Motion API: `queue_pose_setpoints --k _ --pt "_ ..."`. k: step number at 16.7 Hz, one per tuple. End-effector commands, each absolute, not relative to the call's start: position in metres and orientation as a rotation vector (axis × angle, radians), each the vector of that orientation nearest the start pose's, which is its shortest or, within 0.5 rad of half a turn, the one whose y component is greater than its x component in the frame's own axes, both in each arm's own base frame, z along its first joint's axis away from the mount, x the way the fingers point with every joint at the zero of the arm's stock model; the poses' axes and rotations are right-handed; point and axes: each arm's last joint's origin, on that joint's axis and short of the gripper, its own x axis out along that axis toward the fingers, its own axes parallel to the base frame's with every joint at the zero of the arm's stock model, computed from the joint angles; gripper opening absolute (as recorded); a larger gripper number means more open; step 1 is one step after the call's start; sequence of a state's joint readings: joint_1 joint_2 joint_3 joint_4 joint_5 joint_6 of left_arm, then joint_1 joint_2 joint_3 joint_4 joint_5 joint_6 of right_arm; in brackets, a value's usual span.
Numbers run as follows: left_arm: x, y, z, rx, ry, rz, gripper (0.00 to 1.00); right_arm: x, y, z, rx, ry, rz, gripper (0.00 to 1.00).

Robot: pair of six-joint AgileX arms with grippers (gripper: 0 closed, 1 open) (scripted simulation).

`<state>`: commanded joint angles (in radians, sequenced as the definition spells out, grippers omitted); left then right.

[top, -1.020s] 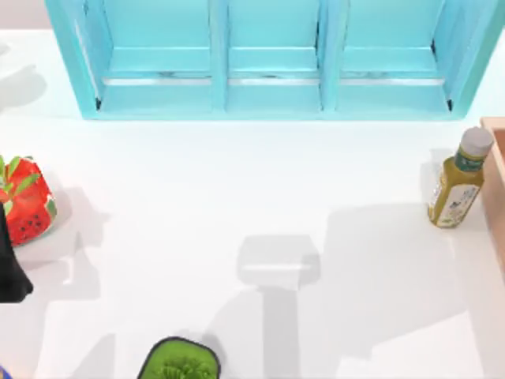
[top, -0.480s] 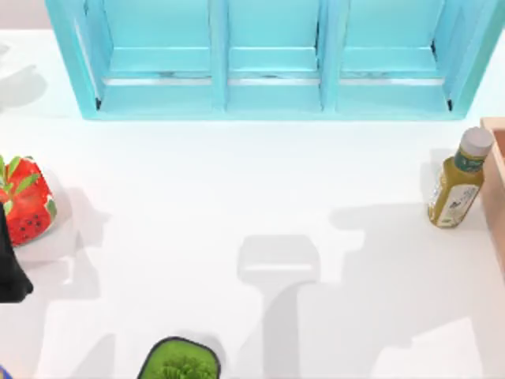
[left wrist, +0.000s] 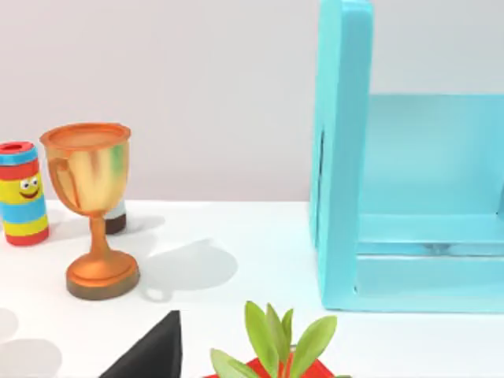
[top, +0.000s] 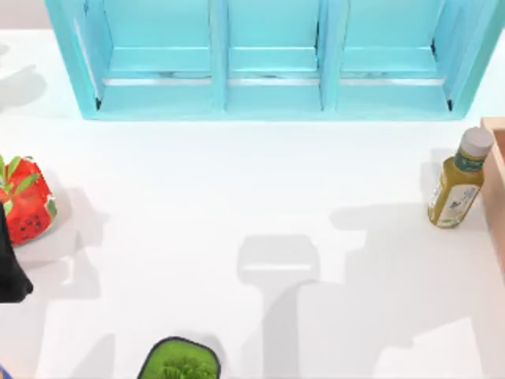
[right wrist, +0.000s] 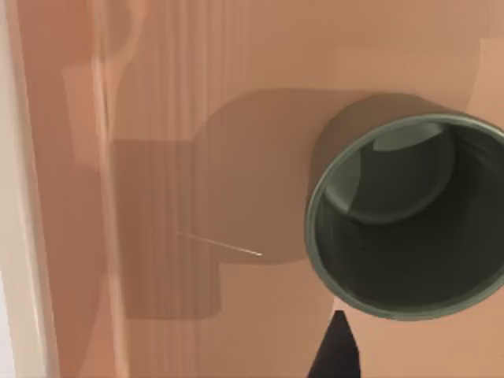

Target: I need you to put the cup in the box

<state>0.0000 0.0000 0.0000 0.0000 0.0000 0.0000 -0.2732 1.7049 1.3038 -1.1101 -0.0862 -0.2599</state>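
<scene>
The cup [right wrist: 409,216], dark olive-grey and round, stands upright on the floor of the box [right wrist: 157,157], and I look down into its open mouth in the right wrist view. A dark part of my right gripper [right wrist: 337,350] shows just beside the cup's rim. In the top view only the tan edge of the box [top: 495,181] shows, at the table's right side. My left gripper [top: 8,268] is parked at the table's left edge, next to a red strawberry-like object [top: 28,209].
A big turquoise shelf cabinet [top: 268,55] spans the back of the table. A yellow bottle [top: 458,181] stands right beside the box edge. A dark pot with green foliage [top: 180,362] sits at the front. A bronze trophy [left wrist: 90,213] and a striped can [left wrist: 22,193] stand at the far left.
The arm's shadow over the right part of the table has shifted a little. The things in the top view have not moved.
</scene>
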Motion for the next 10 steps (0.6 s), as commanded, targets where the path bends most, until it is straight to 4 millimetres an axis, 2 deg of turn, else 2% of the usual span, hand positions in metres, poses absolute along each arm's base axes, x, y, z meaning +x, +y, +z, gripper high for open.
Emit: queue_pose_setpoints --k 4,10 --pt "0.1057 -0.0012 0.16 0.0 0.0 0.0 1.0 0.3058 -0.0802 0.2224 0.059 1.49 0.047 0.98" --pt "0.1057 -0.0012 0.16 0.0 0.0 0.0 1.0 0.3058 -0.0802 0.2224 0.059 1.49 0.047 1.0"
